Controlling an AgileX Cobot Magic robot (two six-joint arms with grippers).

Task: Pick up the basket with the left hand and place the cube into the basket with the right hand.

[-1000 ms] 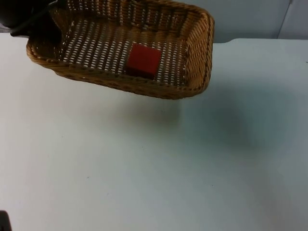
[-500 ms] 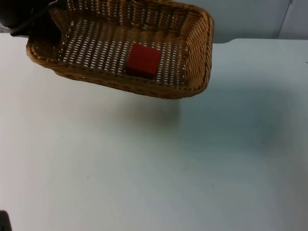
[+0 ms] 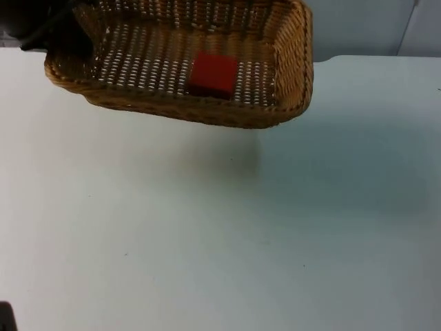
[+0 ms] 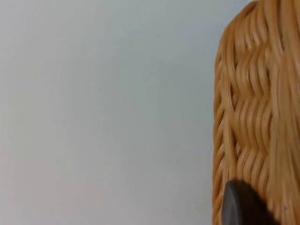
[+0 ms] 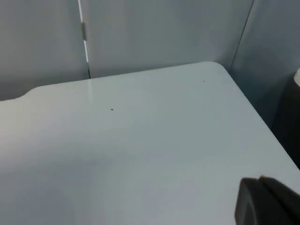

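One gripper engaged: left gripper (image 4: 243,206) clenched on basket (image 3: 186,62) rim at its left end, basket lifted off table (image 3: 220,227) near far edge. Red cube (image 3: 212,74) lies inside on basket floor. Right gripper (image 5: 267,204) moves above table's corner, jaws shut on nothing.

Red cube (image 3: 213,74) inside raised wicker basket (image 3: 293,69)

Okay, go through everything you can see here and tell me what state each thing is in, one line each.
Basket: lifted off the table, tilted, held at its left end.
Cube: resting inside the basket.
Left gripper: at the basket's wall, holding it.
Right gripper: moving above bare table, holding nothing.
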